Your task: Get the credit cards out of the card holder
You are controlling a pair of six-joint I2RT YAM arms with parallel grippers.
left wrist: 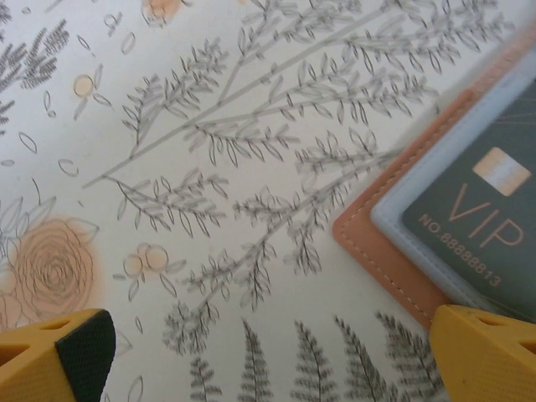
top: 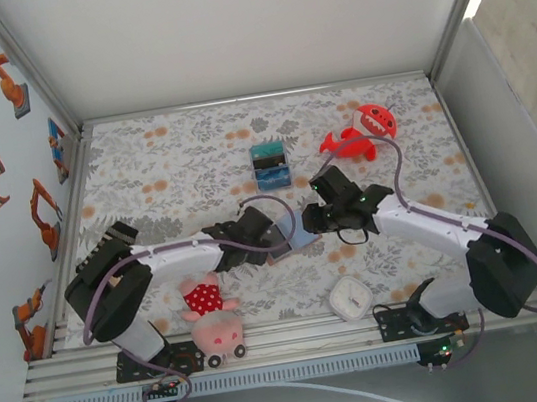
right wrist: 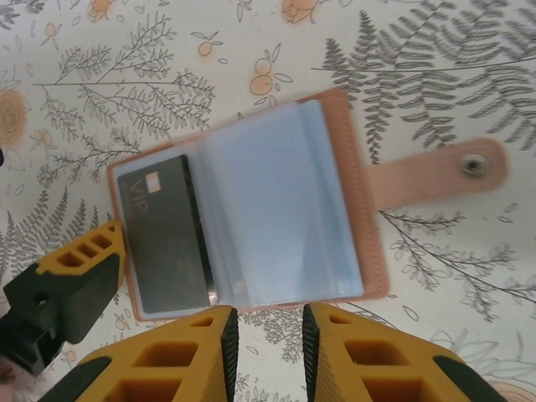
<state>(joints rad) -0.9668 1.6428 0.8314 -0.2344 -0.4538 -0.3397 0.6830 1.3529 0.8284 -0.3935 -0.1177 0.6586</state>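
Just beside the open holder (right wrist: 251, 218) on the surface (right wrist: 452, 50), the right end effector (right wrist: 270, 335) was narrowly parted, empty; the left end effector (left wrist: 276, 347) spread wide. Pinching a sleeve (right wrist: 293, 167) instead of the card (right wrist: 163, 234) could drag the holder.

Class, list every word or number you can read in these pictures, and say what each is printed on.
"VIP": on the dark card in the card holder.
"NO.88888813": below it, same card; last digits uncertain.
white square object: any marks too small to read.
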